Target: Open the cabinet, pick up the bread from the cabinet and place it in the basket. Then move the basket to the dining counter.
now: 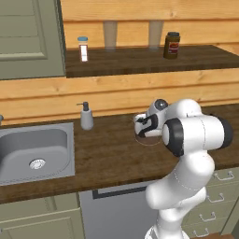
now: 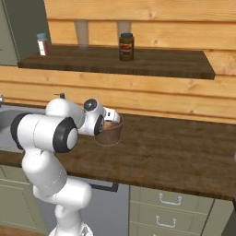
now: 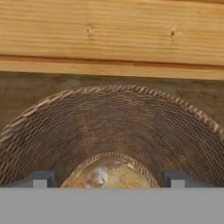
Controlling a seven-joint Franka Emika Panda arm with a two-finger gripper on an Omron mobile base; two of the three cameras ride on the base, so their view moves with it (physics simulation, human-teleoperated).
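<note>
Wood counter [image 2: 175, 147]: basket [image 2: 110, 133] w/ bread [image 3: 109, 175] inside; hand [image 3: 109, 177] fingers apart over it, holding nothing.

jar [image 1: 172, 45], soap bottle [image 1: 86, 116], sink [image 1: 35, 154]

No writing can be read anywhere in these views. The dark jar [image 1: 172, 45] on the shelf [image 1: 140, 60] carries a red label, but its print is too small and blurred to make out. The small white bottle [image 1: 83, 48] with a blue cap shows a reddish band, likewise illegible.
</note>
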